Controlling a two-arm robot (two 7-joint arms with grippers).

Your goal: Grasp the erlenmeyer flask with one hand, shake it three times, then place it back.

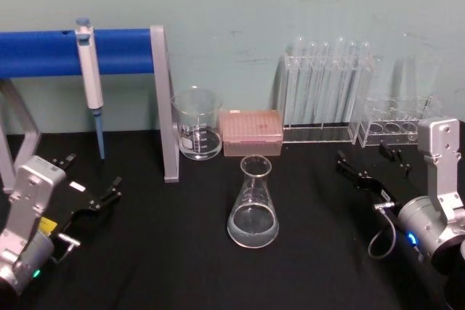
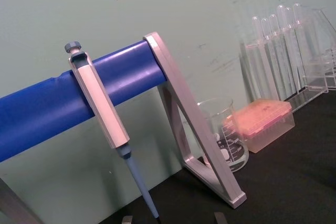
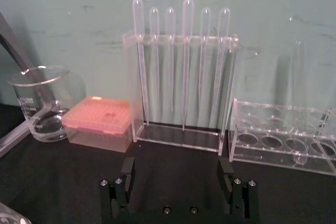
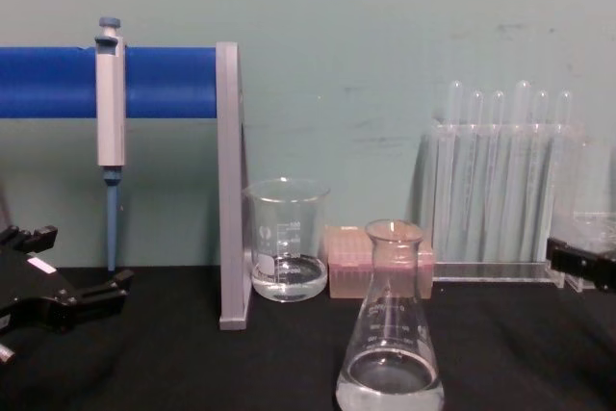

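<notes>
Glass erlenmeyer flask [image 1: 253,205] upright mid-counter, beaker [image 1: 197,123] and pink tip box [image 1: 251,132] behind it; left gripper [image 1: 93,195] and right gripper [image 1: 367,167] both released, well apart from it.

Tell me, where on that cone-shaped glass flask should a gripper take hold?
Probably the narrow neck of the erlenmeyer flask, just under the flared rim, approached level from the side. The flask stands upright; its wide base likely outspans the open right gripper, and the rim would stop slipping.

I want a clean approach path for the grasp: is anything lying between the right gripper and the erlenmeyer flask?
No. In the head view, only bare black table lies between the right gripper and the erlenmeyer flask.
</notes>
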